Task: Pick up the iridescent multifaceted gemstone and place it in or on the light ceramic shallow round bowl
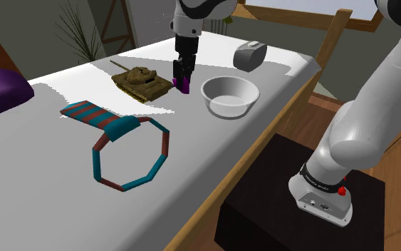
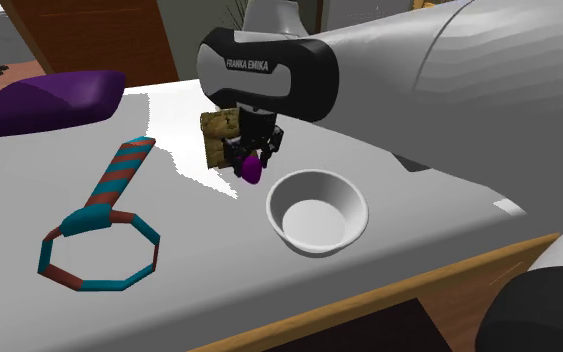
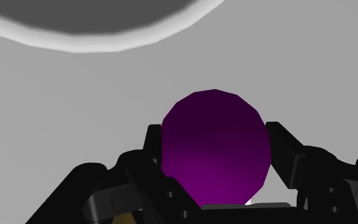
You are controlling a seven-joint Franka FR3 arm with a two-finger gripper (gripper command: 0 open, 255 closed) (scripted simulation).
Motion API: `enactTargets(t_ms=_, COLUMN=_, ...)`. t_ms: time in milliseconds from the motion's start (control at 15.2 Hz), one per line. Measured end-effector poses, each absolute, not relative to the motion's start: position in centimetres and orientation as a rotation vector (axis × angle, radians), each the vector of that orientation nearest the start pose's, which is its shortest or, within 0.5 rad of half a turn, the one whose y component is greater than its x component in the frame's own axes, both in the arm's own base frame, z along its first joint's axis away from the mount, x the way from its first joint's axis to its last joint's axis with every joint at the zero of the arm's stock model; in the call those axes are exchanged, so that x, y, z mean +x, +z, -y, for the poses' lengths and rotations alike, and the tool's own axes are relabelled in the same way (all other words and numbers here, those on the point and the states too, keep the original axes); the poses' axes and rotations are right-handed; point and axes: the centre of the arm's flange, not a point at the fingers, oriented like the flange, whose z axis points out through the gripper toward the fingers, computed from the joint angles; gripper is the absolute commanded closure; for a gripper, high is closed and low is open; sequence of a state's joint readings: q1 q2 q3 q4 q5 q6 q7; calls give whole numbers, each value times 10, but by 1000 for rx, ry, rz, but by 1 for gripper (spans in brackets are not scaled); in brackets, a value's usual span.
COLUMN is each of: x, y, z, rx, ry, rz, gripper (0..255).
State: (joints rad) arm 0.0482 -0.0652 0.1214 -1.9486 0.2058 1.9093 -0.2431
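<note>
A purple faceted gemstone (image 3: pixel 214 146) sits clasped between the two black fingers of my gripper (image 1: pixel 184 83). The gripper (image 2: pixel 251 160) hangs just above the white table, shut on the gemstone (image 2: pixel 253 168), which pokes out below the fingertips as a purple patch (image 1: pixel 185 87). The light round bowl (image 1: pixel 229 96) stands on the table to the shoulder view's right of the gripper, empty. In the second exterior view the bowl (image 2: pixel 316 212) lies close by, lower right of the gem. Beyond the gem, the bowl's rim (image 3: pixel 95 39) curves across the wrist view.
A small olive toy tank (image 1: pixel 142 80) stands right beside the gripper. A red-and-teal striped ring toy with a handle (image 1: pixel 122 145) lies nearer the front. A grey rounded object (image 1: pixel 249 55) sits behind the bowl. A purple cushion (image 2: pixel 49 98) rests at the table's far end.
</note>
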Motion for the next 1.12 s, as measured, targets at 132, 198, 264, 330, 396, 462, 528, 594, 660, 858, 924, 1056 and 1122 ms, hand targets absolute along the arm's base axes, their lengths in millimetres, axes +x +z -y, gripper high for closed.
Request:
enactTargets(t_ms=132, x=532, y=521, z=-108, rx=-2911, ry=-48, rz=510, gripper=255)
enactTargets(t_ms=198, x=531, y=527, z=-107, rx=-2911, ry=-48, rz=510, gripper=255)
enactTargets(t_ms=264, x=531, y=532, z=-107, rx=-2911, ry=-48, rz=509, gripper=255)
enactTargets(t_ms=330, x=532, y=538, z=-107, rx=-2911, ry=-48, rz=510, gripper=255)
enactTargets(t_ms=396, x=532, y=542, z=-107, rx=-2911, ry=-48, rz=509, gripper=255)
enactTargets(t_ms=462, x=532, y=547, z=-108, rx=-2911, ry=-48, rz=510, gripper=255)
enactTargets(t_ms=528, x=532, y=553, z=-107, rx=-2911, ry=-48, rz=510, gripper=255)
enactTargets(t_ms=594, x=532, y=560, z=-107, rx=-2911, ry=-48, rz=510, gripper=255)
enactTargets(t_ms=660, x=531, y=564, z=-106, rx=-2911, ry=-48, rz=510, gripper=255)
enactTargets(t_ms=858, x=532, y=580, z=-105, rx=-2911, ry=-48, rz=510, gripper=255)
enactTargets(t_ms=924, x=532, y=584, z=-106, rx=-2911, ry=-48, rz=509, gripper=255)
enactTargets(t_ms=1056, x=520, y=587, z=-97, rx=-2911, ry=-48, rz=509, gripper=255)
enactTargets(t_ms=1122, x=512, y=588, z=-90, rx=-2911, ry=-48, rz=510, gripper=255)
